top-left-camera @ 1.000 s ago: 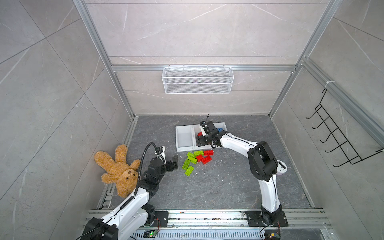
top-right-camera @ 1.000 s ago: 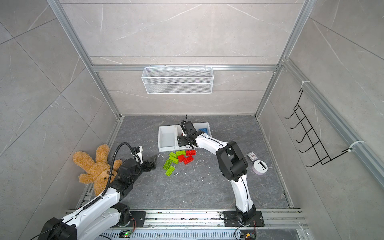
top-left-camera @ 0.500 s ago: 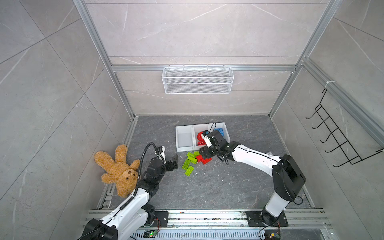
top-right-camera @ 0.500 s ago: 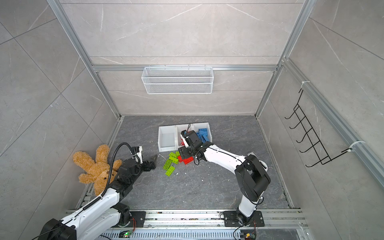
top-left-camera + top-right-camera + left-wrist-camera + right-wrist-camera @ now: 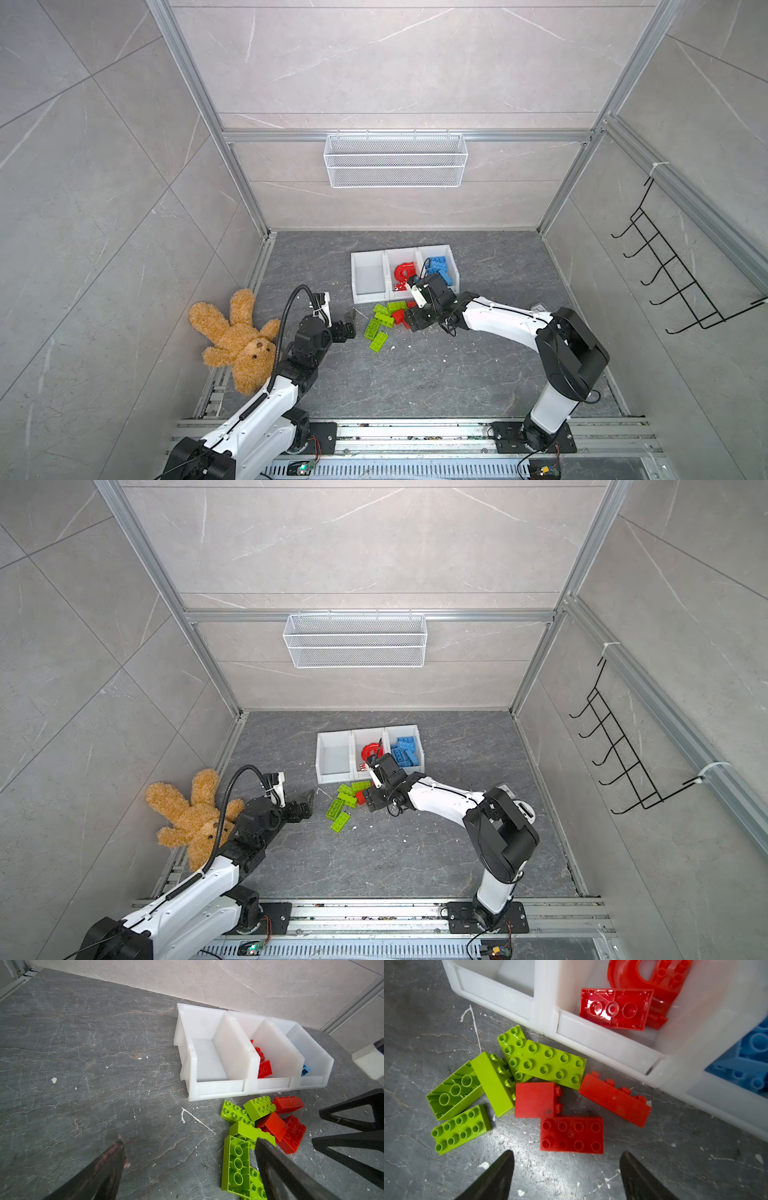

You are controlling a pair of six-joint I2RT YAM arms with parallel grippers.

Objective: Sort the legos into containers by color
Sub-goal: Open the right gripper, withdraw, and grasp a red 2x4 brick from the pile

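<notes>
Several green legos [image 5: 550, 1064] and three red legos [image 5: 572, 1135] lie in a pile on the grey floor, just in front of three white bins. The left bin [image 5: 368, 276] is empty, the middle bin [image 5: 390, 266] holds red pieces [image 5: 614, 1008], and the right bin [image 5: 454, 268] holds blue pieces [image 5: 437, 266]. My right gripper [image 5: 566, 1155] is open and hovers low beside a flat red brick with nothing between its fingers; both top views show it [image 5: 409, 322] at the pile's right edge. Left of the pile, my left gripper [image 5: 190, 1141] stands open and empty.
A brown teddy bear [image 5: 237, 336] lies by the left wall next to the left arm. A wire basket [image 5: 395, 160] hangs on the back wall and a black hook rack [image 5: 673, 274] on the right wall. A small round white device [image 5: 525, 808] sits behind the right arm.
My right gripper has drawn back from over the middle bin and come down to the floor pile, with its elbow swung out to the right. The left arm has not moved.
</notes>
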